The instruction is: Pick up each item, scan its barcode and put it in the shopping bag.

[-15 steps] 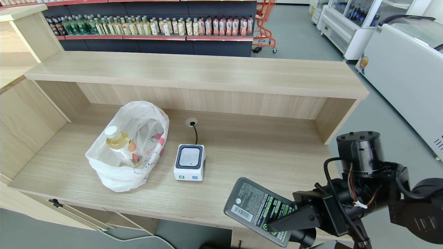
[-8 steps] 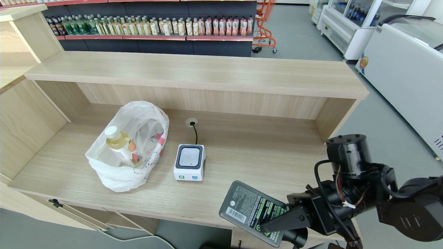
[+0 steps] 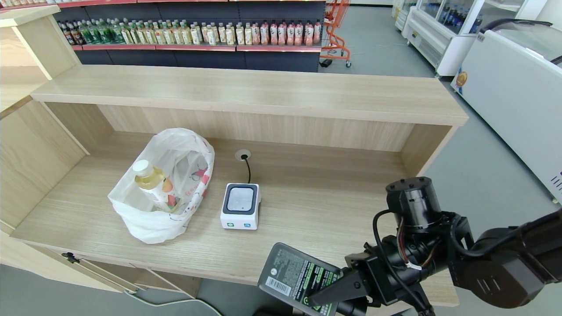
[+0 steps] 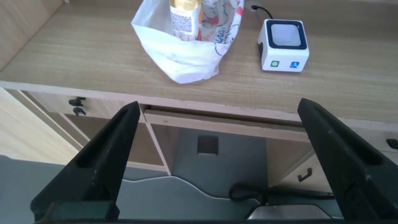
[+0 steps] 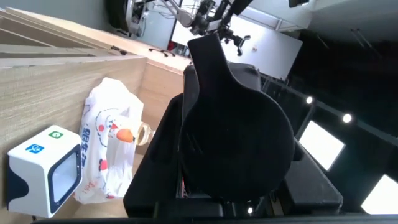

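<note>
- Right jaws are clenched on the pack (image 3: 290,274), lower centre of the head frame, just off the desk's (image 3: 329,197) near edge and well short of the scanner (image 3: 240,205).
- The barcode faces up, and so does the scanner window. I'd roll the wrist over and hold the label flat above that window.
- The bag (image 3: 149,219) sits left of centre with a bottle (image 3: 151,182) inside.
- The head view gives the barcode. The left wrist view gives the left jaws, released and bare, low before the desk front.

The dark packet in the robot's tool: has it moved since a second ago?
Yes. The right tool, shut on the dark packet, drew back toward the robot and to its left, lower in the head view. The shopping bag, bottle and scanner stayed put.
</note>
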Tool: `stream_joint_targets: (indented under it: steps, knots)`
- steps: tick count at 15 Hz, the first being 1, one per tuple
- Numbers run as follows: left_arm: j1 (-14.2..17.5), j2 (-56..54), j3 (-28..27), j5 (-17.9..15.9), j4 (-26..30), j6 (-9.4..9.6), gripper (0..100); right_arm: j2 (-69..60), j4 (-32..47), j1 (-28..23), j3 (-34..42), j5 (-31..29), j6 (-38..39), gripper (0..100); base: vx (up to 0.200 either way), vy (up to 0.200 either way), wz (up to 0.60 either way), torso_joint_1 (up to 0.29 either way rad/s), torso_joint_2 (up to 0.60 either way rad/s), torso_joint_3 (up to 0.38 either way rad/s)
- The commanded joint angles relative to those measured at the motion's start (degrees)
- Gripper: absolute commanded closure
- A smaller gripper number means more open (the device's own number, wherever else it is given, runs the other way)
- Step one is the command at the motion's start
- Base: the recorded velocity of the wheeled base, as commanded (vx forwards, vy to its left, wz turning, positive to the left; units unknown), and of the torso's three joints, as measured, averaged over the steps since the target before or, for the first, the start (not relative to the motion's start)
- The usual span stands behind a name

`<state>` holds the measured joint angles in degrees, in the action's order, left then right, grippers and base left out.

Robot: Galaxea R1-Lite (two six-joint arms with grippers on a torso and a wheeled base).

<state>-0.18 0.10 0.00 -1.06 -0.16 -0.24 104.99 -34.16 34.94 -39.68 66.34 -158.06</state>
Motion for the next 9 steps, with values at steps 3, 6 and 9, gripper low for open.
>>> stream_joint_targets:
  steps: [3, 6, 9]
  knots:
    - [0.01, -0.01, 0.00, 0.01, -0.02, -0.02, 0, 1.27, -0.12, 0.04, -0.49, 0.02, 0.39, 100, 0.000, 0.000, 0.00, 0.000, 0.00, 0.000]
    - [0.01, -0.01, 0.00, 0.01, -0.02, -0.02, 0, 1.27, -0.12, 0.04, -0.49, 0.02, 0.39, 100, 0.000, 0.000, 0.00, 0.000, 0.00, 0.000]
    - [0.01, -0.01, 0.00, 0.01, -0.02, -0.02, 0, 0.75, -0.03, -0.05, -0.05, 0.02, 0.39, 100, 0.000, 0.000, 0.00, 0.000, 0.00, 0.000]
